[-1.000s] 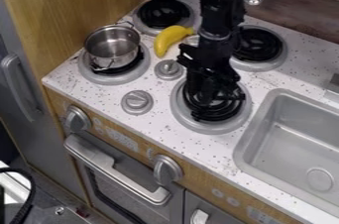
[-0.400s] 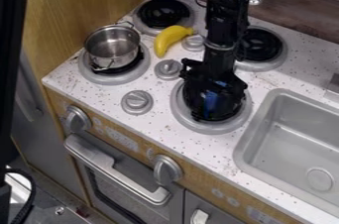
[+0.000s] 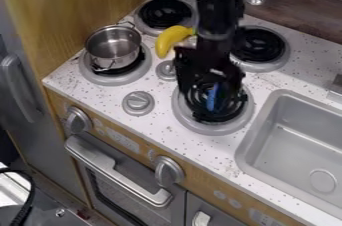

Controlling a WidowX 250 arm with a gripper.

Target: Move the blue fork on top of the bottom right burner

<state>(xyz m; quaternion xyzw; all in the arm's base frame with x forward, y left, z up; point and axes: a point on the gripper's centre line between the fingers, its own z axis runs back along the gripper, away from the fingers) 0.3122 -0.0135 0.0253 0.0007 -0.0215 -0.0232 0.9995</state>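
The claw [image 3: 210,88] hangs above the bottom right burner [image 3: 217,129]; whether it grips or has let go, I cannot tell. Just under it, the blue fork [image 3: 212,98] lines up over the coils, presumably for placing there.

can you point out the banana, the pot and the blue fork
Banana [image 3: 167,43]: camera view, on the middle of its yellow body.
Pot [image 3: 112,36]: camera view, on its inner wall, far side.
Blue fork [image 3: 212,98]: camera view, midway along its visible blue part.

Black arm [image 3: 217,12], seemingly greyish band [image 3: 215,35]
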